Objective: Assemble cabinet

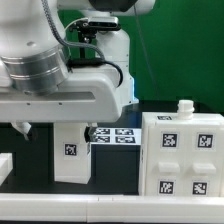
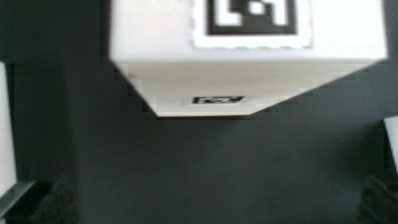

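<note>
On the dark table (image 1: 115, 170) your gripper (image 2: 205, 208) hung wide open and empty near the small block (image 1: 72, 150), probably lining up a grasp, while the cabinet (image 1: 180, 152) sat at three o'clock in the exterior view.

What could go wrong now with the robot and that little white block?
The open tool holds nothing and hangs by the small white block. If it comes down off-centre, a finger might hit the block and tip it. The block stands near the marker board and the big white box, so a shove might knock it into them.
</note>
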You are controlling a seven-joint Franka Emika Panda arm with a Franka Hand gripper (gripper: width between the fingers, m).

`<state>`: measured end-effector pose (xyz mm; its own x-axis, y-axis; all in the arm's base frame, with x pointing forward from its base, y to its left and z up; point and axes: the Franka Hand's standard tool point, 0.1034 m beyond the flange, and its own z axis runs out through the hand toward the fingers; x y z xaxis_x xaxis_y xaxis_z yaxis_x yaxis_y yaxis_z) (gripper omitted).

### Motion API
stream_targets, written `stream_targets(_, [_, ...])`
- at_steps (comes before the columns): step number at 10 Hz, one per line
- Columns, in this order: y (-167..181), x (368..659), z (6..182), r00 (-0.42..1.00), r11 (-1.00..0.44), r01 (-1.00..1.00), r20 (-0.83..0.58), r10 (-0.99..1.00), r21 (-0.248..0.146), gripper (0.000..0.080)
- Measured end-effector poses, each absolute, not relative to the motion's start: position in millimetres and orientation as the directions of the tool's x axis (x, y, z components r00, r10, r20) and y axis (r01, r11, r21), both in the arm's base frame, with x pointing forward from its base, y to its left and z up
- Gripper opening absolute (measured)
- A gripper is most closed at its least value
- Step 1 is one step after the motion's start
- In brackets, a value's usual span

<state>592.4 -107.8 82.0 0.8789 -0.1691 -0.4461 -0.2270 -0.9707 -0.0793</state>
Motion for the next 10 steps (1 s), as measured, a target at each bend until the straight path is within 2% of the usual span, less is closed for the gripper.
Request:
stream_targets(2, [-105, 579, 74.6, 0.821, -0.959, -0.278, -0.531, -0.207, -0.056, 0.0797])
stream_targets(6, [-105, 581, 71.0, 0.826, -0.961, -0.273, -0.524, -0.205, -0.055, 0.0797])
stream_targets(10, [-102, 566, 43.6, 0.797, -0.96, -0.274, -0.57, -0.2, -0.047, 0.0797])
